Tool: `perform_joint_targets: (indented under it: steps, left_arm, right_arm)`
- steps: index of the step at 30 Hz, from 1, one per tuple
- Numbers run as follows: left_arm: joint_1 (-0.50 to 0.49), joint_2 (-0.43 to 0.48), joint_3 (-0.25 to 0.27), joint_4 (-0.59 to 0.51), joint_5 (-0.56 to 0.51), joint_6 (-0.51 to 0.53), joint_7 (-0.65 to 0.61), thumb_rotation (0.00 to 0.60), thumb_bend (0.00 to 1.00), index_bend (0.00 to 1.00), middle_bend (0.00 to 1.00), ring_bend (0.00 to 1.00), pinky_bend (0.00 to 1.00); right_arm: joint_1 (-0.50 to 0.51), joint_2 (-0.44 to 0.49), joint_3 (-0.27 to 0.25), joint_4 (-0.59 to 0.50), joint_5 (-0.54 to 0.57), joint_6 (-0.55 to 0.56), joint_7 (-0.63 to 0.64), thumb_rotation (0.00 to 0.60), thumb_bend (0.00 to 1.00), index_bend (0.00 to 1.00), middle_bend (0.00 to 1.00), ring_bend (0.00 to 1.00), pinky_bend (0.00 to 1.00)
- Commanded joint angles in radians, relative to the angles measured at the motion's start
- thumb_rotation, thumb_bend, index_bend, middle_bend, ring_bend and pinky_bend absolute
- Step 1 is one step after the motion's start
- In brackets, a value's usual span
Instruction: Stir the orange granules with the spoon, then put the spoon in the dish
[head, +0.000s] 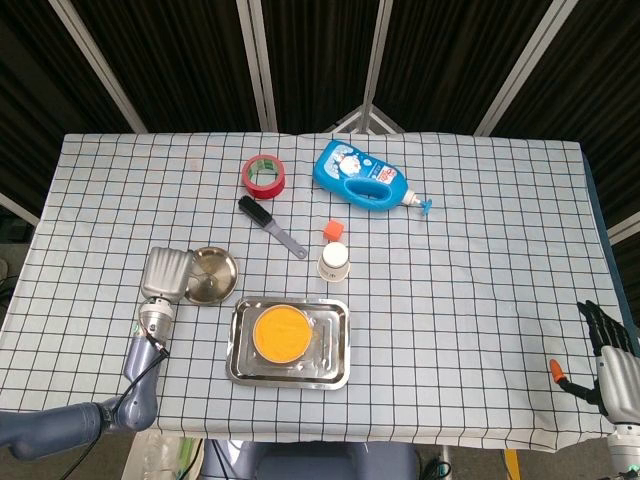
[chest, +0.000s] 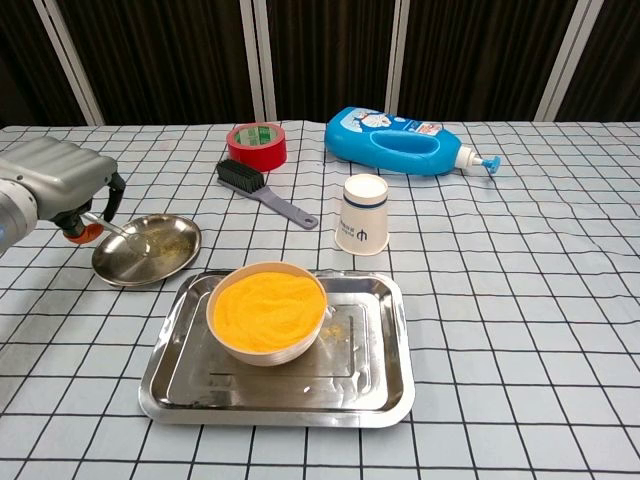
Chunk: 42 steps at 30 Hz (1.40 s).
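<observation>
Two steps in this job, and judging by the layout it's sitting on the second one. The left hand is gripping the spoon by its handle end, fingers curled round it, and the spoon's tip is reaching into the round steel dish, just beside the tray holding the bowl of orange granules. Next it's probably lowering and letting go without flicking the dish. The right hand is hanging off the surface's edge, fingers apart, holding nothing.
</observation>
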Motion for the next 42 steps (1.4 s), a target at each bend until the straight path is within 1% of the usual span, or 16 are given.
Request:
perform_joint_targets:
  steps: [1, 3, 8, 12, 17, 21, 22, 24, 27, 28, 29, 31, 34, 35, 38, 42]
  left_arm:
    - [0.000, -0.019, 0.008, 0.030, 0.001, -0.002, -0.012, 0.600, 0.53, 0.78, 1.00, 1.00, 1.00]
    - [0.002, -0.024, 0.005, 0.036, -0.001, 0.003, -0.017, 0.600, 0.49, 0.75, 1.00, 1.00, 1.00]
    - [0.007, -0.019, 0.003, 0.017, 0.008, 0.019, -0.027, 0.600, 0.33, 0.58, 1.00, 1.00, 1.00]
    - [0.014, 0.002, -0.002, -0.018, 0.005, 0.031, -0.030, 0.600, 0.24, 0.53, 1.00, 1.00, 1.00]
    - [0.026, 0.052, -0.013, -0.086, 0.018, 0.053, -0.054, 0.600, 0.24, 0.52, 1.00, 1.00, 1.00]
    - [0.057, 0.112, -0.017, -0.164, 0.059, 0.087, -0.118, 0.600, 0.23, 0.51, 1.00, 1.00, 1.00]
    - [0.069, 0.131, -0.013, -0.188, 0.073, 0.098, -0.138, 0.600, 0.23, 0.49, 0.99, 0.98, 1.00]
    - [0.102, 0.176, 0.001, -0.242, 0.120, 0.126, -0.197, 0.600, 0.22, 0.43, 0.93, 0.91, 0.96]
    - [0.161, 0.245, 0.042, -0.314, 0.197, 0.170, -0.286, 0.600, 0.22, 0.28, 0.66, 0.70, 0.77]
    - [0.188, 0.273, 0.061, -0.340, 0.229, 0.190, -0.325, 0.600, 0.21, 0.22, 0.54, 0.60, 0.68]
    - [0.216, 0.302, 0.085, -0.364, 0.266, 0.211, -0.362, 0.600, 0.21, 0.19, 0.46, 0.54, 0.61]
    - [0.275, 0.356, 0.137, -0.397, 0.339, 0.258, -0.435, 0.600, 0.19, 0.11, 0.28, 0.36, 0.44]
    - [0.360, 0.429, 0.211, -0.435, 0.418, 0.316, -0.530, 0.600, 0.14, 0.02, 0.09, 0.14, 0.29]
    - [0.383, 0.452, 0.231, -0.449, 0.432, 0.327, -0.553, 0.600, 0.12, 0.00, 0.04, 0.08, 0.22]
    - [0.443, 0.516, 0.288, -0.469, 0.480, 0.349, -0.631, 0.600, 0.08, 0.00, 0.00, 0.00, 0.04]
    - [0.505, 0.537, 0.321, -0.388, 0.585, 0.428, -0.693, 0.600, 0.08, 0.00, 0.00, 0.00, 0.00]
  right_arm:
    - [-0.001, 0.001, 0.001, 0.000, 0.001, 0.001, 0.003, 0.600, 0.39, 0.00, 0.00, 0.00, 0.00]
    - [-0.001, 0.002, 0.001, 0.000, 0.000, 0.002, 0.004, 0.600, 0.39, 0.00, 0.00, 0.00, 0.00]
    - [-0.003, 0.002, -0.001, -0.001, -0.005, 0.007, 0.004, 0.600, 0.39, 0.00, 0.00, 0.00, 0.00]
    - [-0.004, 0.003, 0.000, 0.000, -0.006, 0.010, 0.007, 0.600, 0.39, 0.00, 0.00, 0.00, 0.00]
    - [-0.005, 0.004, 0.001, 0.002, -0.005, 0.010, 0.013, 0.600, 0.39, 0.00, 0.00, 0.00, 0.00]
    - [-0.005, 0.005, 0.001, 0.003, -0.004, 0.009, 0.015, 0.600, 0.39, 0.00, 0.00, 0.00, 0.00]
    - [-0.005, 0.005, 0.001, 0.003, -0.004, 0.009, 0.014, 0.600, 0.39, 0.00, 0.00, 0.00, 0.00]
    - [-0.005, 0.004, 0.000, 0.004, -0.005, 0.009, 0.011, 0.600, 0.39, 0.00, 0.00, 0.00, 0.00]
    - [-0.005, 0.003, -0.001, 0.006, -0.007, 0.009, 0.008, 0.600, 0.39, 0.00, 0.00, 0.00, 0.00]
    - [-0.005, 0.003, -0.001, 0.007, -0.007, 0.009, 0.006, 0.600, 0.39, 0.00, 0.00, 0.00, 0.00]
    - [-0.005, 0.002, -0.001, 0.008, -0.008, 0.010, 0.003, 0.600, 0.39, 0.00, 0.00, 0.00, 0.00]
    - [-0.005, 0.003, -0.003, 0.011, -0.011, 0.010, -0.003, 0.600, 0.39, 0.00, 0.00, 0.00, 0.00]
    - [-0.003, 0.001, -0.004, 0.019, -0.020, 0.015, -0.016, 0.600, 0.39, 0.00, 0.00, 0.00, 0.00]
    - [-0.003, -0.001, -0.004, 0.024, -0.023, 0.018, -0.024, 0.600, 0.39, 0.00, 0.00, 0.00, 0.00]
    - [-0.002, -0.012, -0.003, 0.040, -0.037, 0.036, -0.068, 0.600, 0.39, 0.00, 0.00, 0.00, 0.00]
    - [-0.004, -0.029, -0.001, 0.046, -0.041, 0.053, -0.104, 0.600, 0.39, 0.00, 0.00, 0.00, 0.00]
